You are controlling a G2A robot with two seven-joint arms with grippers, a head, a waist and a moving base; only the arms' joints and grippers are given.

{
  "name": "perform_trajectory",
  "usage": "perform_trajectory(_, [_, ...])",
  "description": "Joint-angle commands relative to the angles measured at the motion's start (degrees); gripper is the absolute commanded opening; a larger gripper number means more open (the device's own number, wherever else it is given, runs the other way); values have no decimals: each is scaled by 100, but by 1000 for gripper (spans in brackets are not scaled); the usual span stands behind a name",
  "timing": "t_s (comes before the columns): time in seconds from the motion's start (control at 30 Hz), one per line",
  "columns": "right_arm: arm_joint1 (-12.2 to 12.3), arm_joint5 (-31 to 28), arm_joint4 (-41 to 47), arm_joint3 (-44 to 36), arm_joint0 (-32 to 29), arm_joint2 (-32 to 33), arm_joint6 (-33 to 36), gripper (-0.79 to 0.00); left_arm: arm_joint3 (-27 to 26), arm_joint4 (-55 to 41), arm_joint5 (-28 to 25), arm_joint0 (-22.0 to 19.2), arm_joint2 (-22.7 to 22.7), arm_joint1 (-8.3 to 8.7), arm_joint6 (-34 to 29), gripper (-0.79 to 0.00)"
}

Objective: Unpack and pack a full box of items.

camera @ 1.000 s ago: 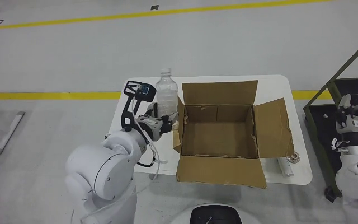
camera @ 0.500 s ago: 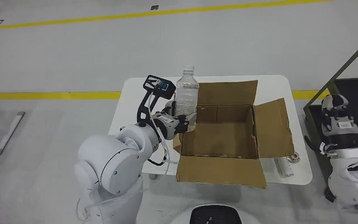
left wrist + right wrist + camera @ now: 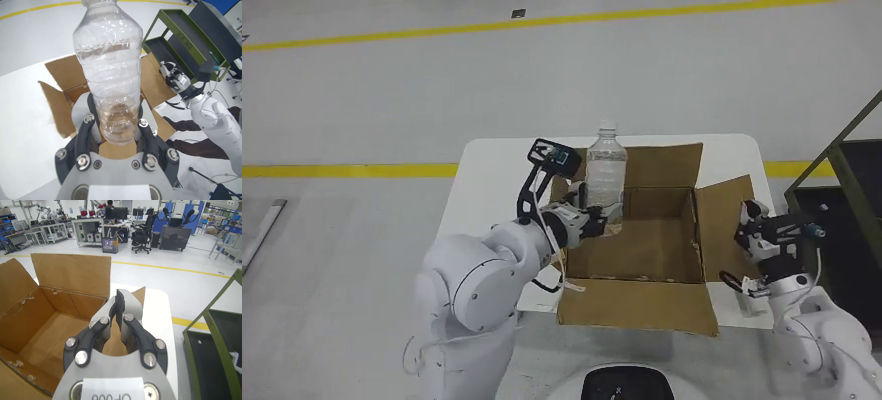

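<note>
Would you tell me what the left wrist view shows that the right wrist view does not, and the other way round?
Left wrist view, not the right: the bottle, upright in the left claw. Right wrist view, not the left: desks and office chairs in the room behind. Both: the cardboard box, the white table, the green cart and the right claw, shut on nothing.

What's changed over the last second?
The left gripper, shut on the bottle, carried it from beside the box to above its left side. The right gripper, shut and empty, came in at the box's other side. The box stayed put.
</note>
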Motion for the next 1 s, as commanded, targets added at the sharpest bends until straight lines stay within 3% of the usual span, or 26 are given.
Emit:
perform_trajectory(0.0, [-6,63,34,-7,3,-20,40,-785,358,-14,156,-86,149,-11,40,-785])
perform_trajectory(0.17, [-24,243,252,-121,-77,-18,160,-785,1397,74,819,-321,562,-48,-234,-785])
perform_trajectory(0.4, [-26,287,396,-311,-191,100,191,-785,2173,365,1310,-417,853,-57,-418,-785])
perform_trajectory(0.57, [-21,227,506,-420,-235,201,247,-785,2336,-193,1436,-399,824,-85,-337,-785])
perform_trajectory(0.97, [-9,-3,650,-497,-336,328,246,-785,2336,-193,1436,-399,824,-85,-337,-785])
